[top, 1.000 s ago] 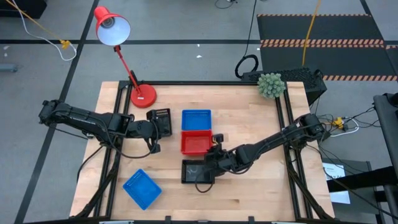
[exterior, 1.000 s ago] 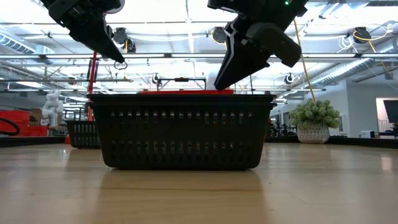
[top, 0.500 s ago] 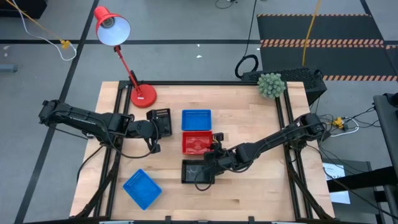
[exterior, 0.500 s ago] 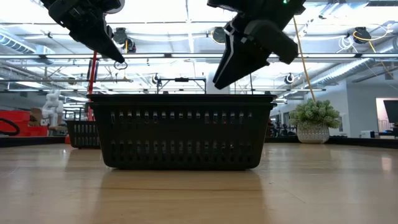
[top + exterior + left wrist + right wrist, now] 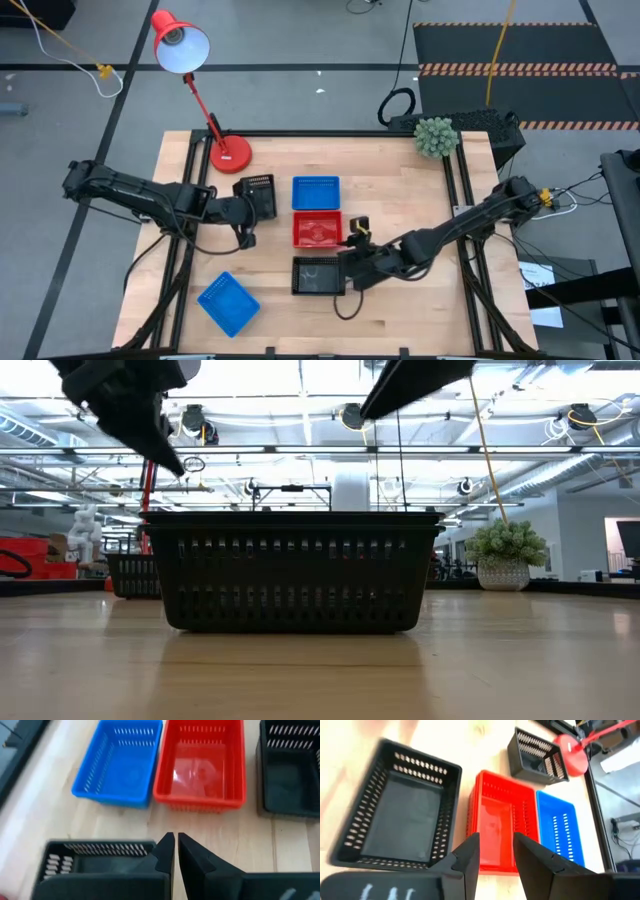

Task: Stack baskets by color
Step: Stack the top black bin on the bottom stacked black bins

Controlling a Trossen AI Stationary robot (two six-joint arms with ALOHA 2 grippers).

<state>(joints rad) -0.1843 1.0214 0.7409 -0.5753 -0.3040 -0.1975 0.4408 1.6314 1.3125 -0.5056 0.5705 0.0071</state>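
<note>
Down the table's middle stand a blue basket (image 5: 315, 192), a red one (image 5: 317, 229) and a black one (image 5: 318, 275), each on its base. A second black basket (image 5: 258, 190) rests at the far left, and a second blue one (image 5: 228, 303) at the near left. My left gripper (image 5: 176, 851) is shut and hangs in the air over the right edge of that far-left black basket (image 5: 95, 855), touching nothing. My right gripper (image 5: 495, 855) is open and raised, just right of the middle black basket (image 5: 395, 810), with nothing between its fingers.
A red desk lamp stands with its base (image 5: 228, 152) at the table's far left. A small potted plant (image 5: 435, 137) sits at the far right corner. Bare wood (image 5: 420, 320) lies at the near right. Black frame rails run along the table's edges.
My right gripper has risen but is still by the middle black basket's right rim. In the low view, the red rim that showed above that black basket has sunk out of sight.
</note>
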